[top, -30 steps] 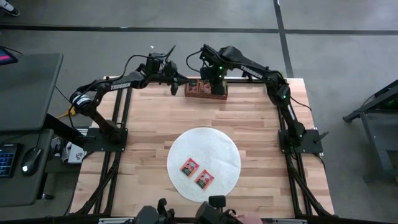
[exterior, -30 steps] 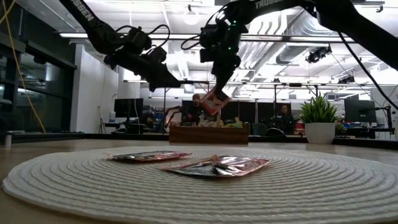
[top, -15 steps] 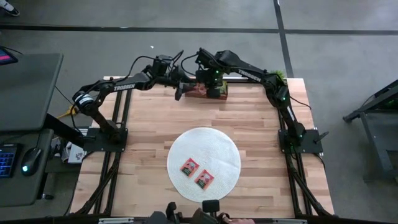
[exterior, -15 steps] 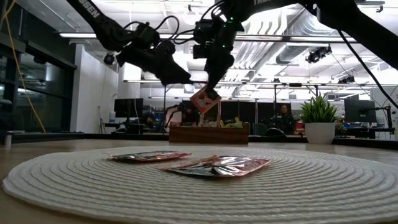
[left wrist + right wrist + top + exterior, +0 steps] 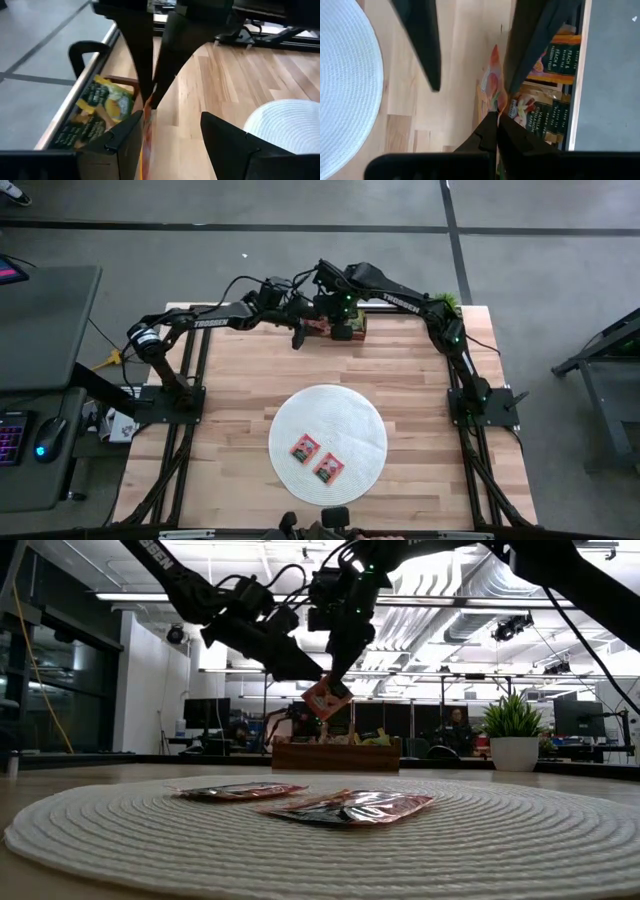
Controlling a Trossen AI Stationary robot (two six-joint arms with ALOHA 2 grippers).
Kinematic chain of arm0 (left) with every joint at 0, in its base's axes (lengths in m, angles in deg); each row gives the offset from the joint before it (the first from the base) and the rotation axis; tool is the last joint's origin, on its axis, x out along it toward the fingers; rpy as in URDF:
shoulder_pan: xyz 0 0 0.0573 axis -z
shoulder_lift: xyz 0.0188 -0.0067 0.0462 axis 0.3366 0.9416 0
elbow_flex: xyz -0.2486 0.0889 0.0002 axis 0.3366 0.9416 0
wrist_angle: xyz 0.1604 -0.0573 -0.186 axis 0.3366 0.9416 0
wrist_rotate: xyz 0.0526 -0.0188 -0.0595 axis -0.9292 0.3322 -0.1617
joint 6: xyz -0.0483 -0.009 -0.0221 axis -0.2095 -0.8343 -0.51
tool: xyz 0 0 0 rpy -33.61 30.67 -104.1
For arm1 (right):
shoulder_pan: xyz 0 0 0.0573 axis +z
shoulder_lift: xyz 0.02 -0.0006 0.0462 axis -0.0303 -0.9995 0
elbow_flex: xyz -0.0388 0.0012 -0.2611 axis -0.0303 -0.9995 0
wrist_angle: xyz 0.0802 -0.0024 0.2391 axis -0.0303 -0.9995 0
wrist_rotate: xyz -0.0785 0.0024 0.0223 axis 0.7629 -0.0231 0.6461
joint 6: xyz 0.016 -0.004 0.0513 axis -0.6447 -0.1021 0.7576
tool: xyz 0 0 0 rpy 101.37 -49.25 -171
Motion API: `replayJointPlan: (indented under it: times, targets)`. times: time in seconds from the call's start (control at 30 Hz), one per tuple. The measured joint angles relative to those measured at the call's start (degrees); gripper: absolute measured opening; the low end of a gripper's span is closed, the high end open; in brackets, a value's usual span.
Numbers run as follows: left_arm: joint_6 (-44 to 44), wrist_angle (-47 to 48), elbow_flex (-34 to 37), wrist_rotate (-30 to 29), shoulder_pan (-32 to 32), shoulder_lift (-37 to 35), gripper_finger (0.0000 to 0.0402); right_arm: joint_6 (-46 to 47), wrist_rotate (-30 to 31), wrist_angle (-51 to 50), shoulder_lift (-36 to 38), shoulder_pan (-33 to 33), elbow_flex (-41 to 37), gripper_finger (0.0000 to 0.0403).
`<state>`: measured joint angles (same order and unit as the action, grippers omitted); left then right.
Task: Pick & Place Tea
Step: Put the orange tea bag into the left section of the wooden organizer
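My right gripper [image 5: 335, 680] is shut on an orange-red tea packet [image 5: 322, 699] and holds it in the air above the table's far edge, beside the wooden tray [image 5: 357, 332]. My left gripper [image 5: 170, 122] is open and reaches in from the left. Its two fingers stand on either side of that packet [image 5: 146, 125], which shows edge-on close to one finger. The tray holds several green, yellow and orange packets [image 5: 555, 65]. Two red packets [image 5: 305, 447] [image 5: 328, 468] lie flat on the round white mat [image 5: 350, 415]. My right gripper pinches the packet's upper corner [image 5: 495, 106] between its two shut fingers, coming from above and pointing steeply down. The packet hangs below the fingers, tilted on one corner, lifted clear of the table and the tray. My left gripper: whether a finger touches the packet cannot be told.
A potted plant [image 5: 512, 735] stands at the table's far right corner. Bare wood lies between the tray [image 5: 335, 755] and the mat [image 5: 300, 830]. People sit in the room beyond the table.
My left gripper has swung toward the table's right, along the far edge, up to the hanging packet. My right gripper has carried the packet a little toward the table's left, still clear of the tray.
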<state>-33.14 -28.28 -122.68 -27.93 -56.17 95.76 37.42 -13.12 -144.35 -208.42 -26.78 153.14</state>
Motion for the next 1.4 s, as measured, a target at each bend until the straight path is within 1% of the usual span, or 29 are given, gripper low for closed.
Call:
replayJointPlan:
  times: [0.5, 0.6, 0.8, 0.97, 1.13, 1.27, 1.4]
  targets:
    - [-0.68, -0.11, -1.80, -0.64, 0.29, 1.27, 0.0195, 0.20, -0.77, 0.09, -0.04, 0.38, 0.00, 0.0000]
    - [-0.67, -0.27, -1.96, -0.64, 0.91, 2.50, 0.0187, 0.20, -0.75, -0.07, -0.08, 0.44, 0.00, 0.0000]
    - [-0.88, -0.36, -1.96, -0.15, 0.92, 3.73, 0.0147, 0.73, -0.68, -0.13, -0.15, 0.44, -0.02, 0.0000]
    - [-0.88, -0.77, -1.92, -1.36, 0.86, 3.75, 0.0105, 0.87, -0.68, -0.13, -0.15, 0.42, -0.02, 0.0000]
    - [-0.90, -1.49, -2.08, -1.38, 0.86, 3.75, 0.0059, 0.92, -0.72, -0.13, -0.15, 0.42, -0.02, 0.0000]
    - [-1.06, -1.28, -2.75, -1.38, 0.87, 3.75, 0.0013, 1.04, -0.66, -0.09, -0.15, 0.42, -0.01, 0.0000]
    - [-1.77, -1.21, -2.75, -1.81, 0.88, 3.75, 0.0004, 1.49, -0.64, -0.04, -0.15, 0.42, 0.00, 0.0000]
